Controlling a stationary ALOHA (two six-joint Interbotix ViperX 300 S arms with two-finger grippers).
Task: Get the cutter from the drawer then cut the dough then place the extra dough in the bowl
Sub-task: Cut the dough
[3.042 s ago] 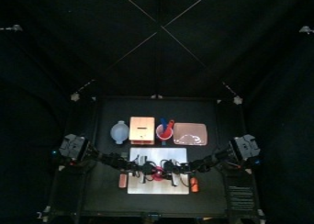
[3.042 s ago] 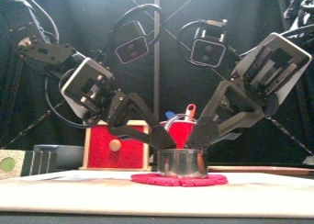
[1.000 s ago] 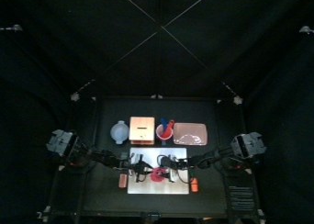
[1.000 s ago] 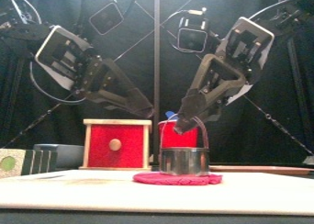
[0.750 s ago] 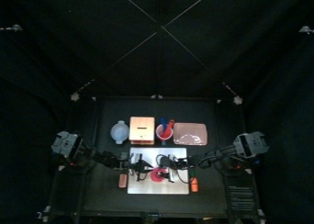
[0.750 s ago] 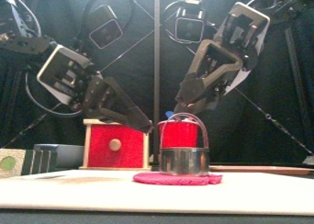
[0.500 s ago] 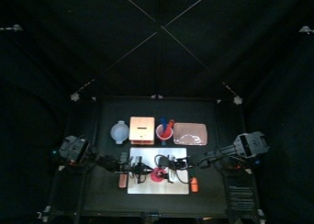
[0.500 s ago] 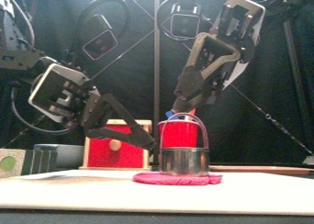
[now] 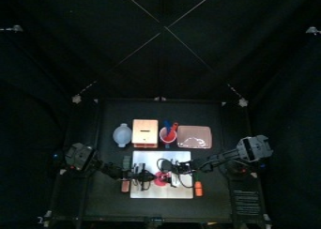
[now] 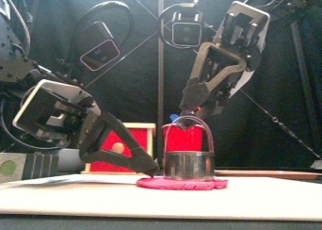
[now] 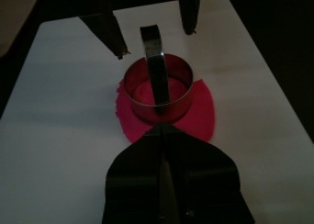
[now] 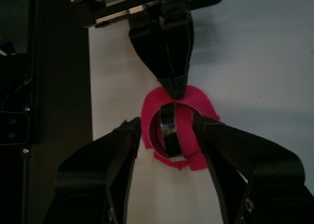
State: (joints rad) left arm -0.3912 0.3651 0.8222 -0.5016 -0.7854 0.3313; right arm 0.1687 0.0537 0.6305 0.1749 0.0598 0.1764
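End effector of left arm point(image 10: 152, 169) closed, empty, tip low at flat red dough disc point(image 10: 183, 185). Round metal cutter with wire handle point(image 10: 186, 164) stands on it, on white cutting board point(image 11: 73, 81). Right end effector point(image 10: 191, 109) open above handle; best grip wire centrally, lift straight.

The round metal cutter point(image 10: 187, 165) stands upright on the flat red-pink dough point(image 10: 184, 184), its wire handle arching overhead (the dough's rim shows around its base). The dough lies on the white cutting board point(image 9: 157, 190). Behind the board stands the pale wooden box point(image 9: 145, 131), its red drawer front point(image 10: 141, 139) facing forward. The blue-grey bowl point(image 9: 122, 133) sits just left of the box.
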